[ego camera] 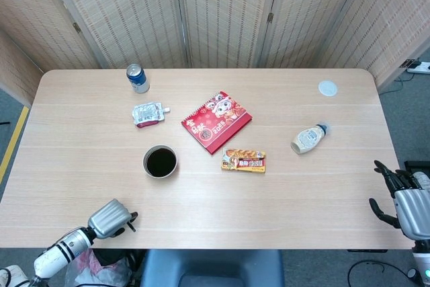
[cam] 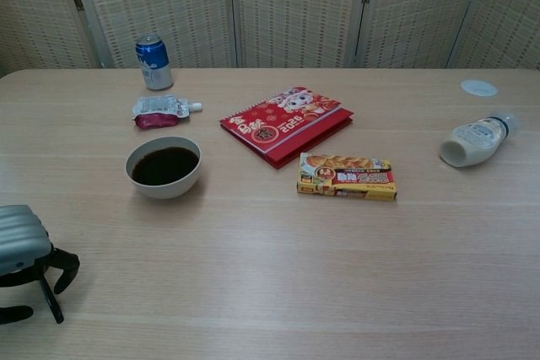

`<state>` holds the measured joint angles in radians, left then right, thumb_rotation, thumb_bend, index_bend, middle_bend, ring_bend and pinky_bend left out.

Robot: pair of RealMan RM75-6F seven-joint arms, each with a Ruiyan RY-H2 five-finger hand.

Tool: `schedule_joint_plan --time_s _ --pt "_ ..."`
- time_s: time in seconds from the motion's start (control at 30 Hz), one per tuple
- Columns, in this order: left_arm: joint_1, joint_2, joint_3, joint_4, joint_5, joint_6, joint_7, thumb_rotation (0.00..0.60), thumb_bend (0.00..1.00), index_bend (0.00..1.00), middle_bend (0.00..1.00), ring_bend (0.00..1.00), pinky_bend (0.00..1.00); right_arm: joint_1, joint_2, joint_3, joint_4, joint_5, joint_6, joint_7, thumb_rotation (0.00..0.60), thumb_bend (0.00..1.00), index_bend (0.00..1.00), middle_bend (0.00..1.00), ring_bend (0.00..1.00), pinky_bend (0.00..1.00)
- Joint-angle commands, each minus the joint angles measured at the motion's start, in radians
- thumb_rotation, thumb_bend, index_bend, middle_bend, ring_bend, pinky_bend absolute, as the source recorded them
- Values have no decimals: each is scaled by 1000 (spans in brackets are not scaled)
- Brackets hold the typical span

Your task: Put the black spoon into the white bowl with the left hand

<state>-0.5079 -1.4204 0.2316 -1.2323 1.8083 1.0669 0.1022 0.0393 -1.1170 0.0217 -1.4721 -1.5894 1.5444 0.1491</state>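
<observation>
black spoon (cam: 49, 297) under left hand (cam: 24, 252)

Readable text check, both views. Red booklet (cam: 287, 124): gold characters in a row across the cover, with a cartoon figure printed above them; characters too small to read. Yellow box (cam: 347, 176): a red band of characters along its top face, also too small to make out (head view no better). Blue can (cam: 154, 62): blue and white label, no lettering resolved. Pouch (cam: 160, 110) and bottle (cam: 475, 141): print blurred, nothing legible. No numbers or signs read anywhere except 2026 on the red booklet.
</observation>
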Motion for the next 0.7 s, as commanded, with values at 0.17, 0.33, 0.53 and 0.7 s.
schedule_joint_plan --time_s 0.17,0.33,0.53,0.7 --pt "-2 -6 3 9 -5 -7 -9 600 385 494 976 956 1000 0 2 0 -5 0 -2 -5 600 298 74 241 315 217" --pt "-3 -10 5 13 -10 -14 -14 600 398 493 975 956 1000 1 3 0 -7 1 -3 -7 600 298 74 240 321 217" --pt "-2 -19 2 24 -14 -9 -21 600 406 494 976 957 1000 2 4 1 -9 2 -6 -8 600 294 74 241 321 217" --pt "1 -28 3 33 -18 -10 -19 600 406 499 976 956 1000 3 5 1 -9 1 -6 -8 600 294 74 241 321 217"
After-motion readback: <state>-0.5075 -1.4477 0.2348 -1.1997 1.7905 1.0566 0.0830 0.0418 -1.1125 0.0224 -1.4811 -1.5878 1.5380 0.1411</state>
